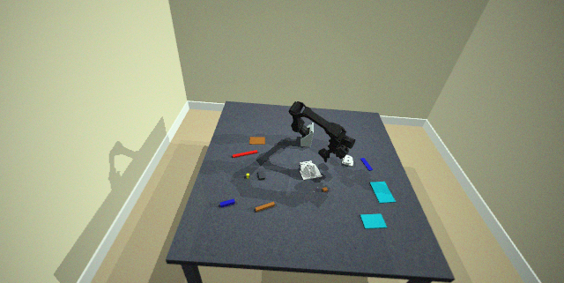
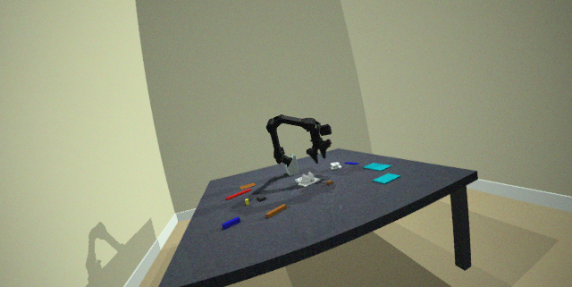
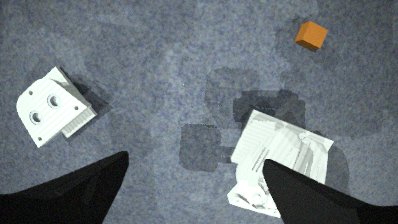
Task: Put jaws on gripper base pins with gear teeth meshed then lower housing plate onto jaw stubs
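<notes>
The white gripper base (image 1: 315, 177) (image 2: 307, 183) (image 3: 243, 145) lies on the table. Pale curved jaws (image 1: 309, 168) (image 2: 308, 176) (image 3: 287, 145) lie on it; the wrist view does not show clearly whether their teeth mesh, and my right finger covers part of them. The white housing plate (image 1: 347, 160) (image 2: 335, 165) (image 3: 62, 110), with two round holes, lies apart from the base, at the left in the wrist view, over a ribbed edge. My gripper (image 1: 333, 157) (image 2: 320, 159) (image 3: 197, 162) is wide open and empty. It hangs above the table between base and housing plate.
A small orange block (image 1: 325, 189) (image 2: 330, 182) (image 3: 311, 35) lies near the base. A blue bar (image 1: 367, 164) and two cyan sheets (image 1: 382, 191) (image 1: 374, 221) lie beyond the housing plate. Red, orange and blue bars, a yellow piece and a dark piece lie on the other side.
</notes>
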`<state>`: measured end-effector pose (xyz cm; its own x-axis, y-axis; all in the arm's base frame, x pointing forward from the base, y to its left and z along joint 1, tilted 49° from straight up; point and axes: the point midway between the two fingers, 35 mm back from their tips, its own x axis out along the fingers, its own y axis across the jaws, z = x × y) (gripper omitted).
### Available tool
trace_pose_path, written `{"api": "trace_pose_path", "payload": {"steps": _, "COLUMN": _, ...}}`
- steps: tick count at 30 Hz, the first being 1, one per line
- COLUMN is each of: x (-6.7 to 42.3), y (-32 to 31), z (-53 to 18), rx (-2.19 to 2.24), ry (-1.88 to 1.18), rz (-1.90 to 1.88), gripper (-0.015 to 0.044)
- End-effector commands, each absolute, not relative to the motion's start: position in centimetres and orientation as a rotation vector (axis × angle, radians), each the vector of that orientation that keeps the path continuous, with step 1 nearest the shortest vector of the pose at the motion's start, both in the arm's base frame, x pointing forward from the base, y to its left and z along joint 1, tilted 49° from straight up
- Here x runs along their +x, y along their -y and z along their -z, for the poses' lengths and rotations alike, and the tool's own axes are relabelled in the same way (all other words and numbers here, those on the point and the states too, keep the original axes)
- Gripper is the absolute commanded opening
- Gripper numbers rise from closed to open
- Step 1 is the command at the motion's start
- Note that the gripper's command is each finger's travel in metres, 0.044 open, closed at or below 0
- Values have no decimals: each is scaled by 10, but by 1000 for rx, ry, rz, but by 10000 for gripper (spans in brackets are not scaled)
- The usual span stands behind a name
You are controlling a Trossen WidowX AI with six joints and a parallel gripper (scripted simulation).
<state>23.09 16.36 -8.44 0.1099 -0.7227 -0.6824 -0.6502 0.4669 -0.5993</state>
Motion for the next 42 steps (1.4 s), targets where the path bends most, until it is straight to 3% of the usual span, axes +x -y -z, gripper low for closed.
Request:
{"api": "trace_pose_path", "payload": {"steps": 1, "x": 221, "y": -175, "z": 96, "rx": -1286, "ry": -1607, "rz": 13, "gripper": 440}}
{"api": "trace_pose_path", "payload": {"steps": 31, "x": 132, "y": -238, "z": 176, "rx": -1741, "ry": -1692, "rz": -490, "gripper": 440}}
{"api": "trace_pose_path", "payload": {"steps": 42, "x": 133, "y": -207, "z": 202, "rx": -1751, "ry": -1693, "rz": -498, "gripper": 440}}
